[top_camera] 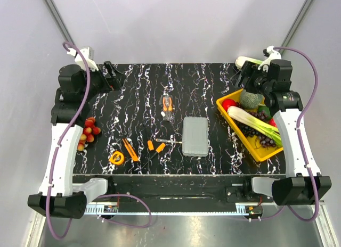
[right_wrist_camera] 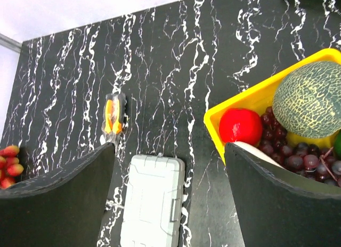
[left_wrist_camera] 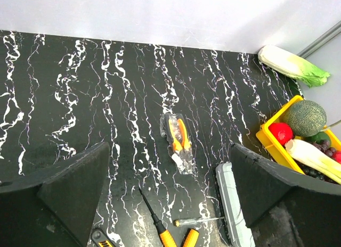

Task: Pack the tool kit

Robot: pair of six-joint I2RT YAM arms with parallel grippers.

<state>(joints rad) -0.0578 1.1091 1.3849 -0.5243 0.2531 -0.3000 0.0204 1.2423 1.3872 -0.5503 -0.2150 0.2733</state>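
Observation:
The grey case [top_camera: 195, 136] lies closed at mid table; it also shows in the right wrist view [right_wrist_camera: 152, 204] and at the edge of the left wrist view [left_wrist_camera: 233, 210]. Orange-and-black pliers [top_camera: 168, 106] in a clear wrapper lie behind it [left_wrist_camera: 180, 138] [right_wrist_camera: 113, 117]. Three screwdrivers [top_camera: 157, 146] [left_wrist_camera: 160, 225], an orange cutter [top_camera: 129, 149] and a tape measure [top_camera: 116, 157] lie front left. My left gripper [top_camera: 109, 72] is open and empty at the back left, high above the table [left_wrist_camera: 168, 204]. My right gripper [top_camera: 246, 71] is open and empty at the back right [right_wrist_camera: 168, 204].
A yellow tray [top_camera: 254, 149] of vegetables, with melon [right_wrist_camera: 311, 99], red fruit [right_wrist_camera: 241, 126] and grapes, stands at the right. A pile of small red fruits [top_camera: 89, 132] lies at the left edge. A cabbage [left_wrist_camera: 293, 65] lies at the back right.

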